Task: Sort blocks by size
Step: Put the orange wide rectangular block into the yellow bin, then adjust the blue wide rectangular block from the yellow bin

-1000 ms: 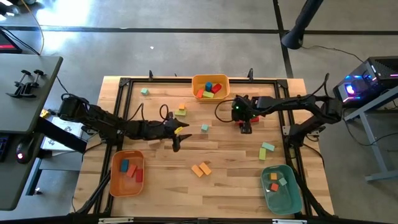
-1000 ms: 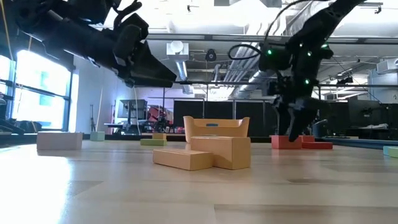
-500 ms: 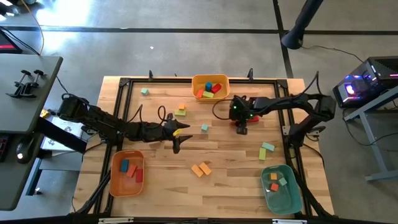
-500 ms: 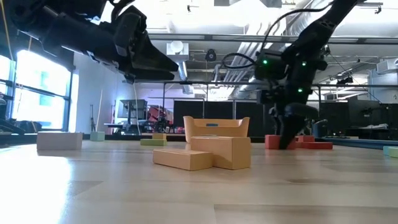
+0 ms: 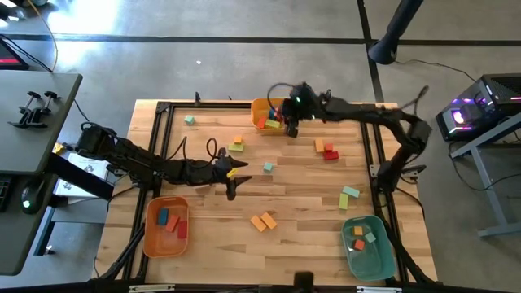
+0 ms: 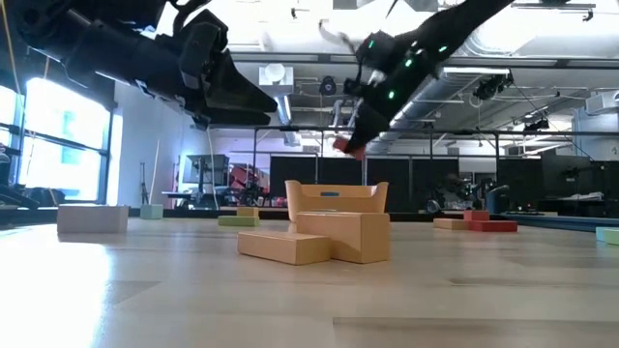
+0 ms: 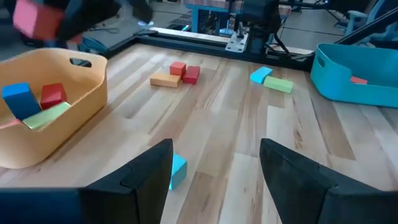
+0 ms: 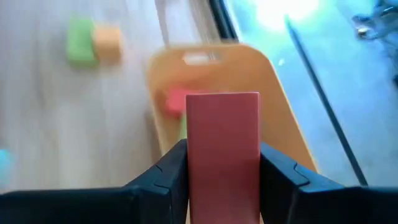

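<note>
My right gripper (image 5: 290, 124) hangs above the orange bin (image 5: 262, 104) at the table's far middle, shut on a red block (image 8: 222, 137). The bin holds blue, red and green blocks. My left gripper (image 5: 233, 181) hovers open over the table's middle, holding nothing. A small teal block (image 7: 177, 170) lies on the wood just ahead of its fingers. More loose blocks lie flat on the table: yellow and green (image 5: 237, 145), orange (image 5: 263, 220), orange and red (image 5: 326, 150), teal and green (image 5: 349, 195). My right gripper pinches the red block by two opposite sides (image 8: 193, 155) between its two fingers. The fingers slant down from the table's right side. The block is lifted clear, high above the bin's rim, as the low view shows (image 6: 341, 146).
An orange bin (image 5: 151, 236) with blocks stands at the near left, and a teal bin (image 5: 383, 254) with blocks at the near right. A black frame (image 5: 163, 130) runs round the work area. One teal block (image 5: 189, 120) lies at the far left.
My right gripper has come down on a red block right of the table's middle and taken hold of it. It then rose and swung toward the far edge and leftward, to above the orange bin. The block is lifted clear; an orange and a red block stay behind.
</note>
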### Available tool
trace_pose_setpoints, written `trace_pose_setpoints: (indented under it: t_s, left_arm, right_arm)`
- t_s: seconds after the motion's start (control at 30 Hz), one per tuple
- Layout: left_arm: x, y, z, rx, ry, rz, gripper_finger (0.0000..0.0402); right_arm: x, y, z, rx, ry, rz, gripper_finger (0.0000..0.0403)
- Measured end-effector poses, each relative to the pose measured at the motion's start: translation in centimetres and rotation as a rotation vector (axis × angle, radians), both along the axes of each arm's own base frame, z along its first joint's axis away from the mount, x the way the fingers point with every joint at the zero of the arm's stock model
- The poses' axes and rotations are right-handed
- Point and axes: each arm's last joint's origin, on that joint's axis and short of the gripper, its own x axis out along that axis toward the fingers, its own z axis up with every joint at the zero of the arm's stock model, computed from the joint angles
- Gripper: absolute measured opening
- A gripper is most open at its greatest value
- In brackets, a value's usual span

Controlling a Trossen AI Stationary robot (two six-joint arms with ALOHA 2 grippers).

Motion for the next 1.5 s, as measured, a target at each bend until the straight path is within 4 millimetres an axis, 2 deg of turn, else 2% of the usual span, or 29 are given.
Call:
trace_pose_setpoints:
  t_s: [0.17, 0.37, 0.43, 0.53, 0.63, 0.73, 0.87, 1.0, 1.1, 1.2, 1.33, 1.5]
  left_arm:
    - [0.0, 0.0, 0.0, 0.006, 0.000, 0.012, 0.0227]
    - [0.0, 0.1, 0.0, 0.017, 0.006, 0.039, 0.0227]
    - [-0.1, 0.1, -0.1, 0.018, 0.007, 0.043, 0.0227]
    - [-0.1, 0.2, -0.1, 0.020, 0.008, 0.045, 0.0227]
    - [-0.1, 0.2, -0.1, 0.032, 0.010, 0.054, 0.0227]
    - [-0.1, 0.2, -0.1, 0.032, 0.010, 0.058, 0.0227]
    - [-0.1, 0.2, -0.1, 0.030, 0.009, 0.058, 0.0227]
    - [-0.1, 0.2, -0.1, 0.028, 0.010, 0.058, 0.0227]
    - [-0.1, 0.2, -0.1, 0.023, 0.012, 0.060, 0.0227]
    - [-0.1, 0.2, -0.1, 0.019, 0.012, 0.061, 0.0227]
    - [-0.1, 0.2, -0.1, 0.016, 0.012, 0.062, 0.0227]
    - [-0.1, 0.2, -0.2, 0.018, 0.019, 0.062, 0.0227]
  right_arm:
    - [1.5, -3.2, -2.4, 0.105, 0.187, 0.078, 0.0129]
    - [2.8, -4.7, -5.3, 0.143, 0.384, 0.030, 0.0130]
    - [2.9, -4.9, -5.3, 0.136, 0.443, 0.003, 0.0160]
    - [2.9, -5.2, -4.3, 0.102, 0.472, -0.080, 0.0234]
    - [3.2, -5.7, -2.9, 0.113, 0.404, -0.147, 0.0280]
    - [3.7, -6.7, -2.1, 0.185, 0.225, -0.095, 0.0294]
    - [4.2, -7.7, -2.7, 0.216, 0.061, -0.146, 0.0295]
    - [4.7, -8.1, -4.4, 0.243, -0.051, -0.235, 0.0294]
    - [5.2, -7.9, -5.6, 0.229, -0.063, -0.292, 0.0294]
    - [5.4, -7.8, -6.0, 0.158, -0.026, -0.358, 0.0287]
    - [5.3, -7.8, -6.0, 0.183, -0.029, -0.350, 0.0253]
    - [4.7, -8.1, -6.3, 0.232, -0.011, -0.354, 0.0180]
